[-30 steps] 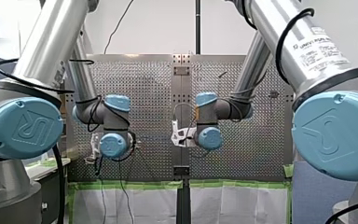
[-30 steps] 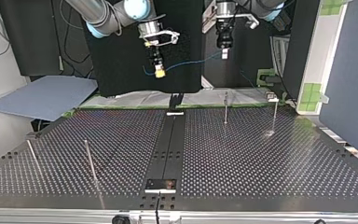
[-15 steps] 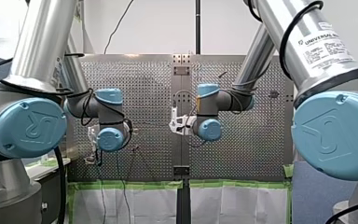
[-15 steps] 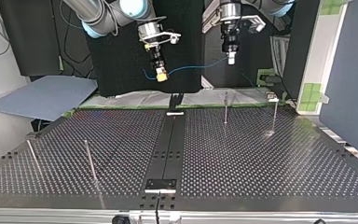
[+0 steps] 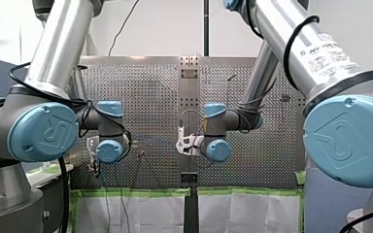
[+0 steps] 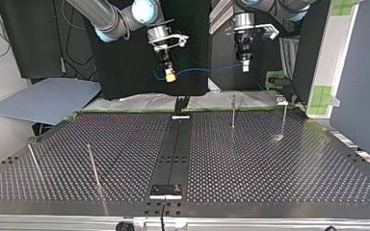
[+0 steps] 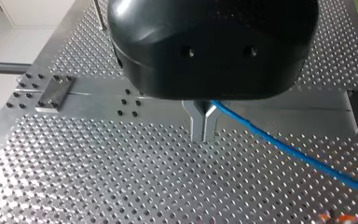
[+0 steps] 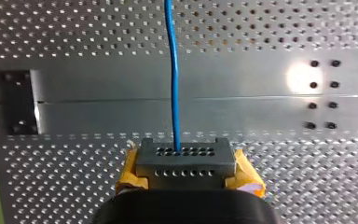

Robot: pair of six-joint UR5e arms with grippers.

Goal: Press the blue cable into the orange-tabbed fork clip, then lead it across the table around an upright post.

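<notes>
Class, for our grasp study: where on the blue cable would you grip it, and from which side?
Probably mid-span on the cable, from below: it hangs nearly level between the right gripper and left gripper, which hold it from above.

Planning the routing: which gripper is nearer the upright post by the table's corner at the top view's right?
Left. In the top view my left gripper hangs up and leftward of that post; my right gripper is farther left, in line with the centre rail.

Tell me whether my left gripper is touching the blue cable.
Touching. In the left wrist view the blue cable emerges from my left gripper, pinched between its shut jaws.
</notes>
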